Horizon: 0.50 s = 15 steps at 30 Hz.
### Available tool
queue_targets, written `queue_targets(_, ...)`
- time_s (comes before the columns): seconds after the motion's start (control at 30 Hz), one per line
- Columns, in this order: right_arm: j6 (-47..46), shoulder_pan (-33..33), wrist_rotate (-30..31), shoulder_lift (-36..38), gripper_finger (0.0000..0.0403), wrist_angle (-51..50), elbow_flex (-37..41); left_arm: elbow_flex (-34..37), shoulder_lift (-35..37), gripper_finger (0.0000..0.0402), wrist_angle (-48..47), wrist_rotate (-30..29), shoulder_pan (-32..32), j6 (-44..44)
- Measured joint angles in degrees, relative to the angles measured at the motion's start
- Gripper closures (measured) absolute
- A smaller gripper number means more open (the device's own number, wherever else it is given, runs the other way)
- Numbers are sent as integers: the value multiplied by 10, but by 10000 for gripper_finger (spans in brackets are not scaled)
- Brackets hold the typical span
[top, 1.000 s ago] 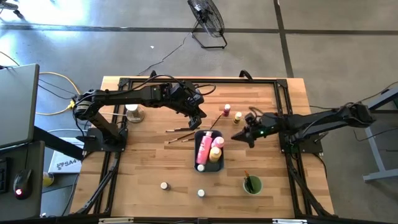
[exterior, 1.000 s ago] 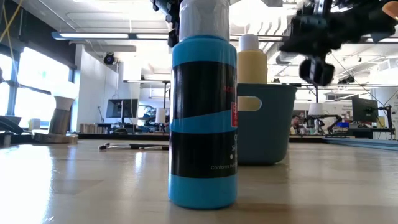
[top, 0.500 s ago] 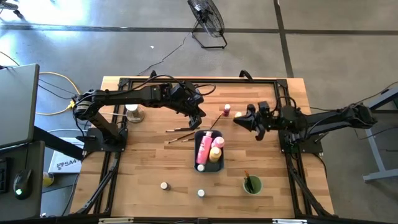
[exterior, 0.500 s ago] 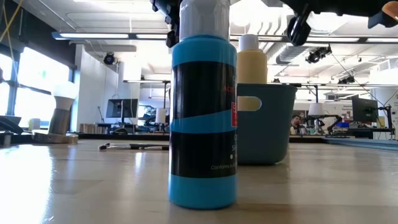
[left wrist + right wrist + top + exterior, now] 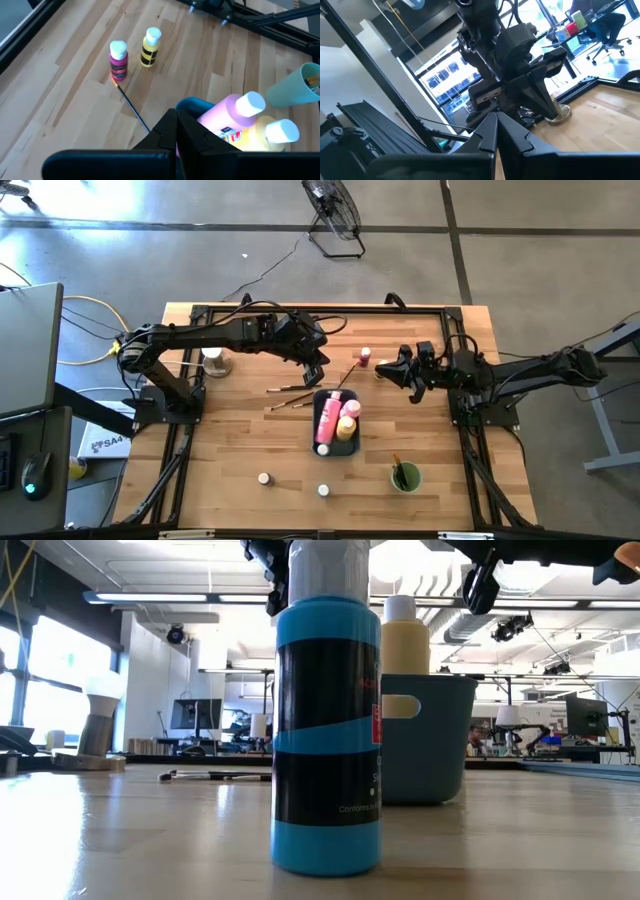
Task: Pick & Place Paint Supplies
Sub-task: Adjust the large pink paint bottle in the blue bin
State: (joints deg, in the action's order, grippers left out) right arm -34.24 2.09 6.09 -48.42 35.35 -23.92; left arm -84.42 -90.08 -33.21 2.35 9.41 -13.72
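Both arms are up over the middle of the tabletop point(image 5: 230, 440) right now. The left gripper point(image 5: 318, 369) sits just behind the tray point(image 5: 334, 448), its fingers point(image 5: 172, 132) pinched fully together with nothing in them. The right gripper point(image 5: 385, 370) is off to the tray's right, level with the two small bottles, also closed up tight and empty, pointing across at the left arm.

Where the paint stuff is: the pink bottle point(image 5: 327, 418) and yellow bottle point(image 5: 347, 423) are in the tray side by side. Behind the tray, a small pink bottle point(image 5: 118, 60) and a small yellow bottle point(image 5: 150, 47) stand upright next to each other on the wood. A thin brush point(image 5: 132, 108) runs from the small pink bottle toward the tray, and three more brushes point(image 5: 292, 396) lie on the wood to the tray's left. Two tiny jars point(image 5: 264, 478) sit toward the front edge, well apart from the tray.

The green cup point(image 5: 405, 477) is front-right with a brush standing in it. In the low view a blue bottle point(image 5: 326, 730) is right up close, blocking most of the tray.
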Motion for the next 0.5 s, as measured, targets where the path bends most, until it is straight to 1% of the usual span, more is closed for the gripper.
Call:
queue_targets(0.2, -4, 0, 1, 0, 401, 1, 0, 0, 0, 402, 0, 0, 0, 31)
queue_targets(0.3, -4, 0, 19, 0, 401, 1, 0, 0, -5, 402, 2, -4, 0, 46)
queue_targets(0.4, -1, 0, 27, 0, 401, 1, 0, 1, -8, 402, 4, -16, 0, 47)
queue_targets(0.5, 0, 0, 18, 0, 401, 1, 0, 4, -14, 402, 1, -36, 0, 46)
